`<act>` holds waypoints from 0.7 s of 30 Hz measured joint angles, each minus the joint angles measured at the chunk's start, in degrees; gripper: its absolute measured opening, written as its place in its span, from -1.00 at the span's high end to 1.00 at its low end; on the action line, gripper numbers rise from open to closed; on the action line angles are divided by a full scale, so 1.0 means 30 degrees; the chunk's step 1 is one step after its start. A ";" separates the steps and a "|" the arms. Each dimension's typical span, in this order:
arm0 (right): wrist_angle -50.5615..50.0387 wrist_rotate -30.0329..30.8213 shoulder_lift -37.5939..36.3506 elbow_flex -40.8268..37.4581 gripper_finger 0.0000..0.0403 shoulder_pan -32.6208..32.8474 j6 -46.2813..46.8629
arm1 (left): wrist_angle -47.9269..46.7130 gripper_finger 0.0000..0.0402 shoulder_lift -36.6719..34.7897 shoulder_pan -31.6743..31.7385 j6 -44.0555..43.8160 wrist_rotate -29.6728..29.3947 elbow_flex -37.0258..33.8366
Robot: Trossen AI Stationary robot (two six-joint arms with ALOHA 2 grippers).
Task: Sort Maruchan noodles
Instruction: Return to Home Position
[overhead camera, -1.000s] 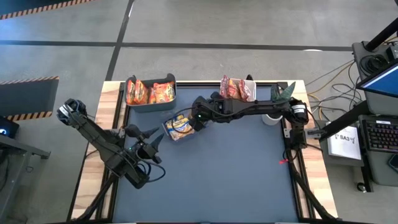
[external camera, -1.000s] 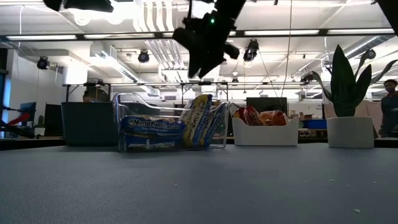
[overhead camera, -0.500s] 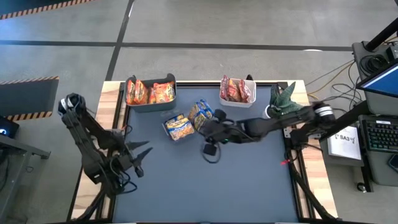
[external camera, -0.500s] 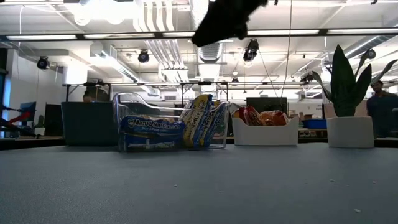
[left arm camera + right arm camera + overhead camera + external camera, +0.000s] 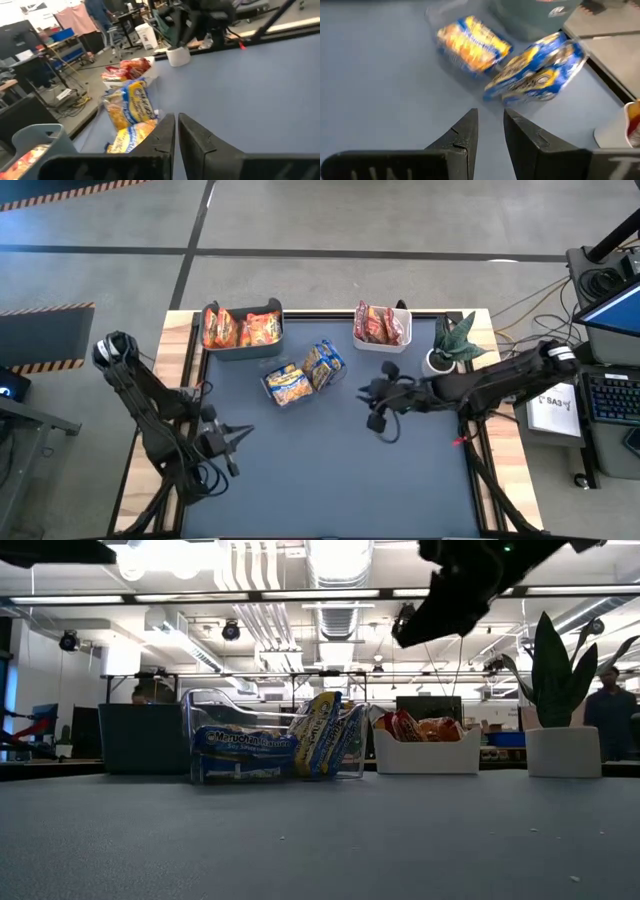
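Note:
Blue-yellow Maruchan noodles [image 5: 302,373] sit in a clear bin [image 5: 200,705] at the table's far middle: two lie flat and two stand on edge. Orange packets [image 5: 240,330] fill a grey bin at the far left. Dark red packets [image 5: 381,324] fill a white bin [image 5: 425,755]. My right gripper [image 5: 366,393] hovers right of the clear bin, high above the table [image 5: 415,630]; its fingers [image 5: 490,117] stand slightly open with nothing between them. My left gripper [image 5: 240,435] is near the left edge, shut and holding nothing [image 5: 176,120].
A potted plant [image 5: 453,340] in a white pot stands at the far right, just beyond my right arm. Bare blue-grey table [image 5: 330,480] spreads across the near half. People and desks show in the room behind.
My right gripper has drawn back from over the clear bin toward the table's right edge, staying high; the blue-yellow packets stay in the bin. My left gripper has pulled back toward the near left corner and has shut.

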 joint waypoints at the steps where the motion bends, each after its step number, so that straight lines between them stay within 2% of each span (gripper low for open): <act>1: 0.0497 -0.0104 -0.0554 -0.0552 0.59 -0.0027 0.0085 | 0.0964 0.97 0.0082 0.0005 0.0662 0.0092 -0.0298; 4: 0.1918 -0.0563 -0.2447 -0.2335 0.56 -0.0045 -0.0442 | 0.2159 0.99 0.0097 0.0157 0.1054 0.0029 -0.0774; 8: 0.4174 -0.2471 -0.5405 -0.4719 0.54 -0.0027 -0.1790 | 0.2330 0.99 -0.0063 0.0520 0.0856 -0.0044 -0.0891; 12: 0.5466 -0.3050 -0.8179 -0.6427 0.53 -0.0071 -0.2385 | 0.2448 1.00 -0.0251 0.1154 0.2274 0.0217 -0.0353; 16: 0.5538 -0.4029 -1.0616 -0.7195 0.53 -0.0071 -0.2811 | 0.2494 1.00 -0.0341 0.2045 0.5695 0.1064 0.1297; 21: 0.5505 -0.5491 -1.2720 -0.7572 0.53 -0.0071 -0.3424 | 0.3162 1.00 -0.0348 0.2951 1.1236 0.3833 0.3067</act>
